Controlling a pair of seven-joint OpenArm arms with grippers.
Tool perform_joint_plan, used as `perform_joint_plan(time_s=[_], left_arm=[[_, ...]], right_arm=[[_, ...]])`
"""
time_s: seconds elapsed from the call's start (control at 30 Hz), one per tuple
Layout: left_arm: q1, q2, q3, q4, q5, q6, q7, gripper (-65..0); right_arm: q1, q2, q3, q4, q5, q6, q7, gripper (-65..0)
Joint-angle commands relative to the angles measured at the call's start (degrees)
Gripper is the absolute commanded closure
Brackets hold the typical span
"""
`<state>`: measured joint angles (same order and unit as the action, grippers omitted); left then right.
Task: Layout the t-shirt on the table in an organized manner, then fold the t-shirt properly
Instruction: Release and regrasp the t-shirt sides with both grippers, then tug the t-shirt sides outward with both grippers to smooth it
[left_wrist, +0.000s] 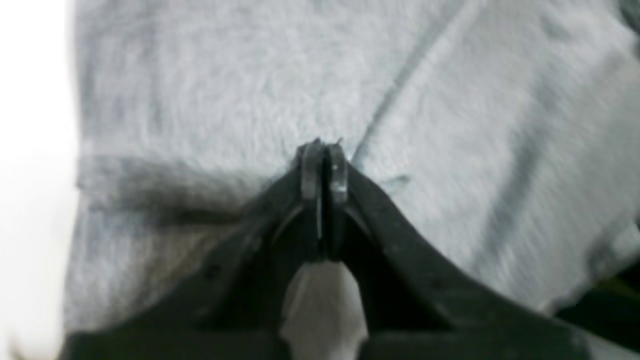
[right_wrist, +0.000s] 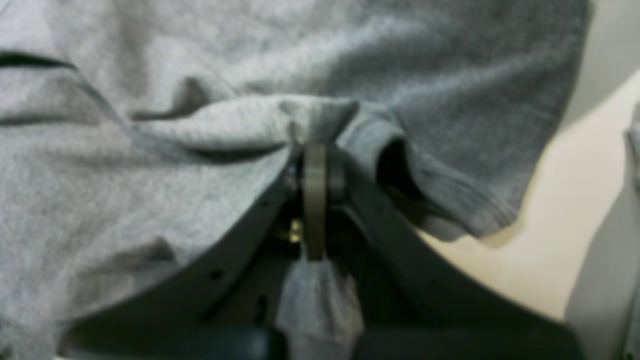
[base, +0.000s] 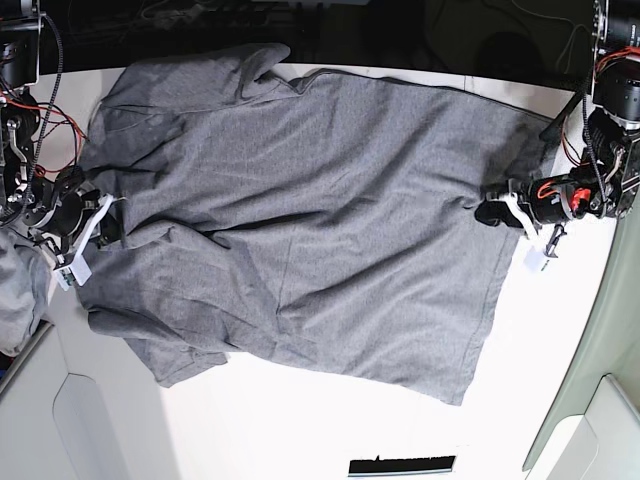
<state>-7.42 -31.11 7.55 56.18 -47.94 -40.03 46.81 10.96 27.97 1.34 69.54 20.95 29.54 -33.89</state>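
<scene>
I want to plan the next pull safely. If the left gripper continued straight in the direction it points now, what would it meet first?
The left gripper, shut on the t-shirt, points across the table toward the right gripper. It would probably meet only more shirt cloth first; depth is unclear.

surface: the table (base: 560, 340) was white | on it: the t-shirt (base: 320, 210) lay spread, slightly rumpled
</scene>
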Motion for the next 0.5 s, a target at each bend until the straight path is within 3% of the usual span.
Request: perform_joint_plan(time_s=[0.0,0.1,0.23,0.47], left_arm=[[1.1,-0.8,0.3,0.9,1.2,0.0,4.2,-3.4],[2.5,-1.6,0.3,4.9,-3.3,0.0,5.3,-3.4],[2.7,-2.3,-2.0,12.2,-3.9,0.0,6.3,-3.4],[2.7,-2.3,-8.0,19.3,-4.3,0.3,6.2,-3.4]], right_arm=[[1.0,1.7,0.7,1.1,0.7,0.0,0.9,0.0],[1.0,2.2,2.1,1.1,3.4,0.0,0.9,0.0],[1.0,1.8,6.6,1.2,12.4,0.6,0.1,0.0],[-0.4,0.7,11.5,6.0,25.6,4.0,-12.3,0.0]])
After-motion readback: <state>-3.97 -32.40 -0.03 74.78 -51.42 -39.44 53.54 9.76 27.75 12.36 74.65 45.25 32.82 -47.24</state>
